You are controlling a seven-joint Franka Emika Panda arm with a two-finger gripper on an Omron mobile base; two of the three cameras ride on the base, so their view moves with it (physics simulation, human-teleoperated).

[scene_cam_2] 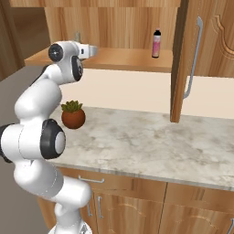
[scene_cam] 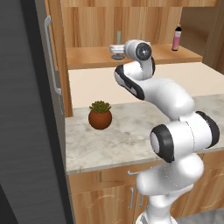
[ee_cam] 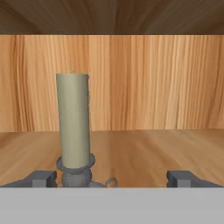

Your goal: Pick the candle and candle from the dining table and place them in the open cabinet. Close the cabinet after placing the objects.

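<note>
Small green succulent in a round reddish-brown pot (scene_cam: 100,116), standing upright on the marbled stone top, well below the claw and nearer the base, slightly to its left in the left base view. Pink bottle with a dark cap (scene_cam: 176,38), upright on the wooden shelf at about the claw's own height, well off to its right and close to the shelf's far end. Short silver handles (scene_cam_2: 91,180) on the light wood fronts, far below the claw, under the stone edge.
</note>
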